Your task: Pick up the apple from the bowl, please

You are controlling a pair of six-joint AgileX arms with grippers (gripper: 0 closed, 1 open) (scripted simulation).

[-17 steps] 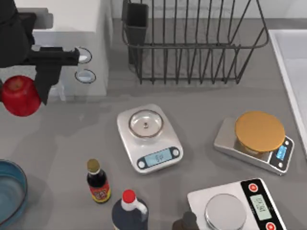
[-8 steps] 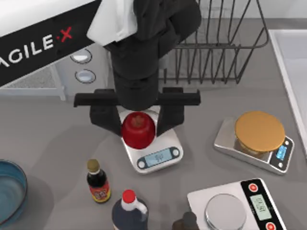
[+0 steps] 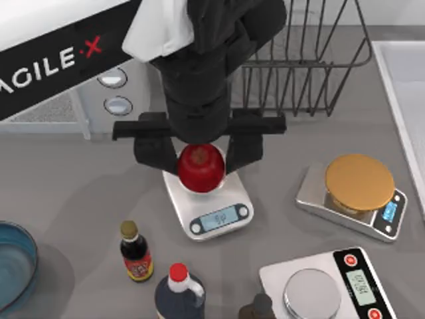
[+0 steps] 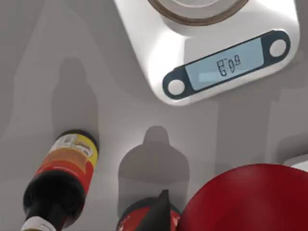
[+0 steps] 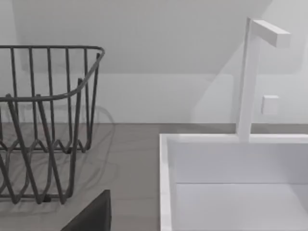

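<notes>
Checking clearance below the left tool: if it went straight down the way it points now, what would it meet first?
Most likely the steel-plate scale. The left tool, shut on the apple, points down over its round plate, so the apple would touch first. Height above it is unclear.

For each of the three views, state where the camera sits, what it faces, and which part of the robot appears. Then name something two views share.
Top: above the table, looking down; left hand grips the apple over the steel scale.
Left wrist: on the left arm, facing the scale, sauce bottle and apple; a dark finger.
Right wrist: on the right arm, facing rack and sink; a dark hand part at the edge.
Shared: scale, apple, bottle.
</notes>
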